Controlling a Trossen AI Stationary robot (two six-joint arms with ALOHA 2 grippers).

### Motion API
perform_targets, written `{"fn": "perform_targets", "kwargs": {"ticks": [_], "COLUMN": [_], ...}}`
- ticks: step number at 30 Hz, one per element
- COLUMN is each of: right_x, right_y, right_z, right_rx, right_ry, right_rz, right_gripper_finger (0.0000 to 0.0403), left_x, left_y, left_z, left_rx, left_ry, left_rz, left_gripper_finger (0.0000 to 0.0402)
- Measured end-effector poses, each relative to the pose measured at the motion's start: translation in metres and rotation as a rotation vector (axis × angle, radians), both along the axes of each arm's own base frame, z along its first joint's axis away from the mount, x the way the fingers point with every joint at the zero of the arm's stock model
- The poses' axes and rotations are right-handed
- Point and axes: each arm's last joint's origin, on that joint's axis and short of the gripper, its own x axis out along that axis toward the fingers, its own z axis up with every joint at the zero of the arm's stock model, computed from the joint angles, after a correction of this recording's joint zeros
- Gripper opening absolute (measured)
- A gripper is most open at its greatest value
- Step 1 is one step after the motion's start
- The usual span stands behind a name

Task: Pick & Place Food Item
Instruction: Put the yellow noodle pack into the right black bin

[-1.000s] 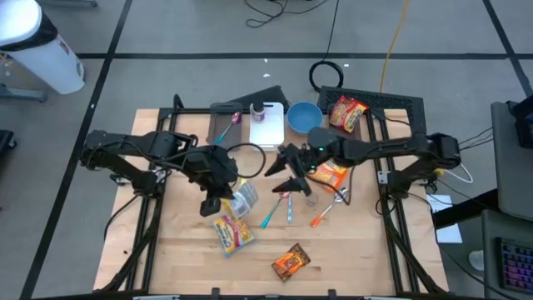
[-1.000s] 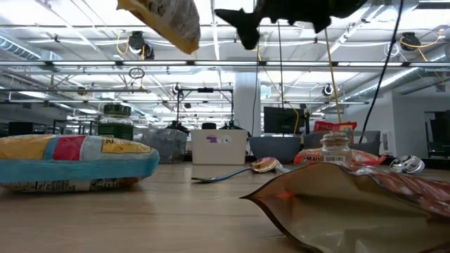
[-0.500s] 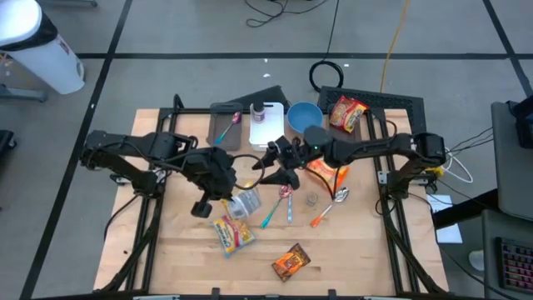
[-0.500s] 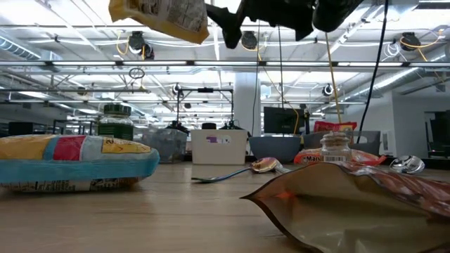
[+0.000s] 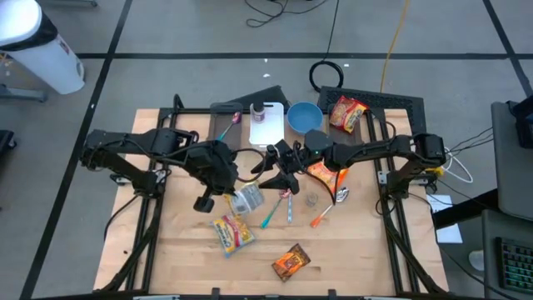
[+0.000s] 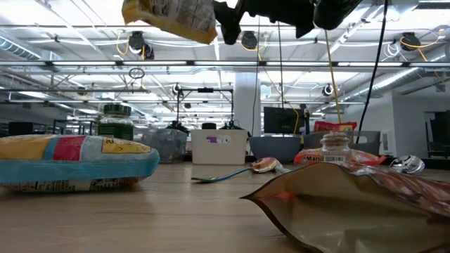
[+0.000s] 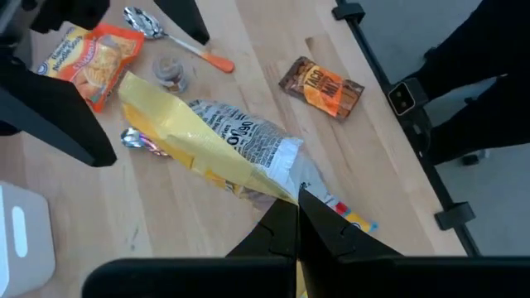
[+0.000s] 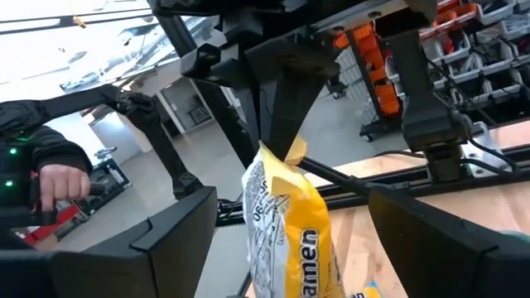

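Left gripper (image 7: pixel 296 217) pinches one crimped end of the yellow-and-white crinkly plastic ramen packet (image 7: pixel 217 149), which dangles limp and light above mid-desk, so the spread-wide right gripper (image 5: pixel 279 167) beside it should take the opposite seam.

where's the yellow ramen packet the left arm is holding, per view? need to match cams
High view: ramen packet at table centre, below the left gripper.
Low view: top edge, left of centre, hanging in the air.
Left wrist view: centre, pinched at one end.
Right wrist view: centre, hanging between the open right gripper's fingers.
Shared landmark: the left gripper gripping its end.
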Motion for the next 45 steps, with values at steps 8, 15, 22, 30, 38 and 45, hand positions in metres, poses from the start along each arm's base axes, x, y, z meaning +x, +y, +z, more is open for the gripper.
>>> {"fn": "perform_targets", "kwargs": {"ticks": [8, 15, 22, 30, 38, 45], "right_x": [0.0001, 0.0002, 0.0002, 0.0002, 0.0001, 0.0001], "right_y": [0.0026, 0.0047, 0.0047, 0.0047, 0.0047, 0.0048], "right_z": [-0.0003, -0.0003, -0.0004, -0.0003, -0.0002, -0.0002], "right_rx": [0.001, 0.001, 0.001, 0.001, 0.001, 0.001], "right_ry": [0.001, 0.002, 0.002, 0.002, 0.002, 0.002], "right_rz": [0.008, 0.014, 0.013, 0.013, 0.014, 0.014], "right_gripper_finger": [0.0308, 0.0278, 0.0223, 0.0159, 0.0108, 0.0069], "left_x": [0.0039, 0.0040, 0.0040, 0.0039, 0.0036, 0.0035], "left_y": [0.0049, 0.0061, 0.0059, 0.0058, 0.0055, 0.0054], "left_z": [0.0027, 0.0026, 0.0026, 0.0026, 0.0025, 0.0024], "left_rx": [-0.013, -0.021, -0.036, -0.052, -0.064, -0.068], "left_ry": [-0.040, -0.034, -0.027, -0.020, -0.014, -0.012], "left_rz": [0.030, 0.048, 0.064, 0.076, 0.073, 0.074], "left_gripper_finger": [0.0001, 0.0001, 0.0002, 0.0002, 0.0002, 0.0002]}}
